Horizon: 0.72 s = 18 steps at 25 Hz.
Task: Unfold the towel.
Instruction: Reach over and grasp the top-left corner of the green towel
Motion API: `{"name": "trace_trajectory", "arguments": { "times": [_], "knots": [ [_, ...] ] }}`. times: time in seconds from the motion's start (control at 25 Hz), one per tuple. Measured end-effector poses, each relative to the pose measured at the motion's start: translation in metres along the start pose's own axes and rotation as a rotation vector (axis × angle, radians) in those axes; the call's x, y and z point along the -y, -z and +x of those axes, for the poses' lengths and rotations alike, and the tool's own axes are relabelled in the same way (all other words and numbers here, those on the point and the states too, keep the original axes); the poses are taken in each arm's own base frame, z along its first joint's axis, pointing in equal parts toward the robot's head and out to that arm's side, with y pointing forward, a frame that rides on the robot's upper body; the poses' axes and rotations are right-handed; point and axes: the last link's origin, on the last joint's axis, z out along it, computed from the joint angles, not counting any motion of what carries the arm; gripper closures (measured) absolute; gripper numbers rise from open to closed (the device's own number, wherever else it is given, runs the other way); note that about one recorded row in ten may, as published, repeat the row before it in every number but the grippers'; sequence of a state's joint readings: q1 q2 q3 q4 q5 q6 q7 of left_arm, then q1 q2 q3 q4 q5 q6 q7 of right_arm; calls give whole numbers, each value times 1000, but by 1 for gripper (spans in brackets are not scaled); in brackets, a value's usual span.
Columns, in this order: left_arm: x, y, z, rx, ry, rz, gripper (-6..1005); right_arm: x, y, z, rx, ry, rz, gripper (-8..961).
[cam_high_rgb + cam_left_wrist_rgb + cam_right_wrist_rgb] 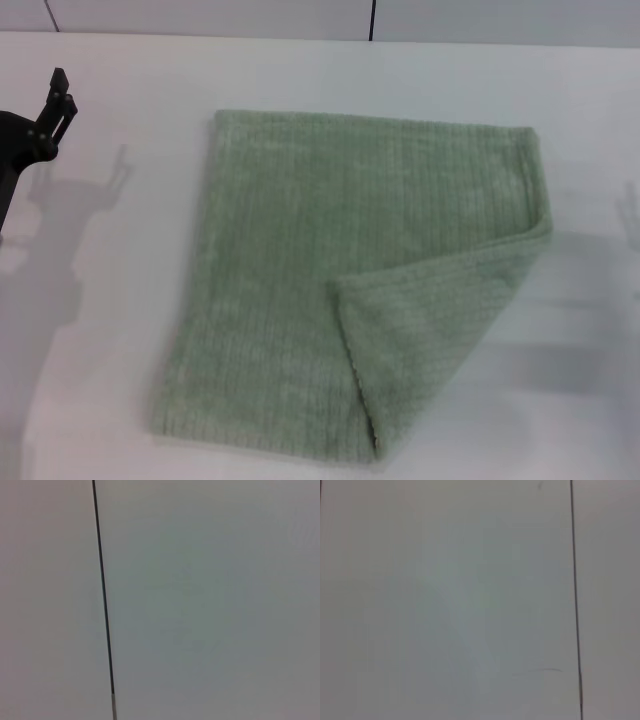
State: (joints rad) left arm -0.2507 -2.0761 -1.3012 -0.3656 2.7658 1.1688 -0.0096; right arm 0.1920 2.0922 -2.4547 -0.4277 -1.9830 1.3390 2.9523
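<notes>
The pale sage-green towel (330, 280) lies flat on the white table (120, 380) in the head view, at the middle. Its near right corner is folded over onto the cloth as a triangular flap (430, 320). My left gripper (55, 105) is at the far left edge of the head view, well apart from the towel and above the table. My right gripper is out of view; only its shadow falls at the right edge. Both wrist views show only bare white surface, with no towel and no fingers.
A dark seam line (372, 20) runs across the surface at the back. The same kind of seam shows in the left wrist view (102, 595) and the right wrist view (576, 595). White table surrounds the towel on all sides.
</notes>
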Motion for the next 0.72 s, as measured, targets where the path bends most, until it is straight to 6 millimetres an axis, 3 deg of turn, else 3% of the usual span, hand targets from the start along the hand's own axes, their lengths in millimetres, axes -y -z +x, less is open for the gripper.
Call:
{"name": "trace_trajectory", "arguments": {
  "times": [0.48,0.72],
  "knots": [
    [-8,0,1,-2,-7,-47,149,-17,-6,-5,21,-26,-61,124],
    [-20,-11,6,10,47,-83,155,-31,-12,-8,20,-32,-123,123]
  ]
}}
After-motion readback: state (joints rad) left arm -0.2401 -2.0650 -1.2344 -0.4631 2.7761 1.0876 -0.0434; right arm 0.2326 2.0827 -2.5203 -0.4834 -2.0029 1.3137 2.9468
